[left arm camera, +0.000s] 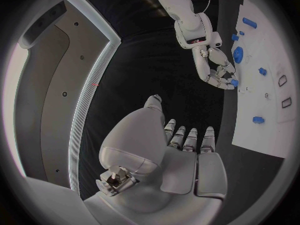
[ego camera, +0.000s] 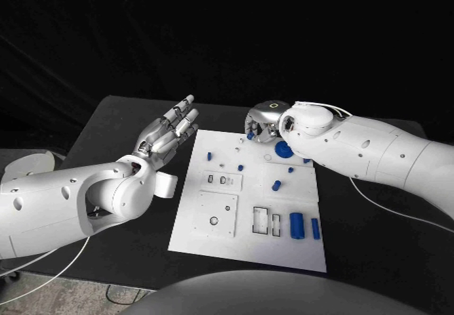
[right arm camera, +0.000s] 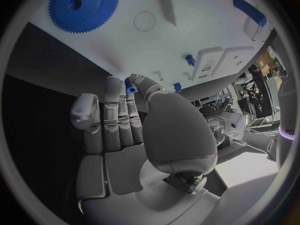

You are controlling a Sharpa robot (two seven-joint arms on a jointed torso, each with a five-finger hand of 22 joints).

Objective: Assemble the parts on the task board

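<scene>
right hand (ego camera: 263, 123) | pinches small blue part (right arm camera: 130, 87) at task board (ego camera: 248, 246) far edge, blue gear (ego camera: 282, 150) just beside | left hand (ego camera: 168, 131) | fingers straight, holding nothing, over desk (ego camera: 113, 121) beside board

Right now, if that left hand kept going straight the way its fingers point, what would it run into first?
Probably nothing nearby. The left hand is open, fingers aimed past the far left corner of the board, over bare table. The way looks free as far as the head view shows, though depth is unclear.

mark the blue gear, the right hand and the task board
blue gear (right arm camera: 83, 5): right wrist view, toothed face.
right hand (left arm camera: 215, 67): left wrist view, palm.
task board (ego camera: 248, 252): head view, bare near edge.
</scene>
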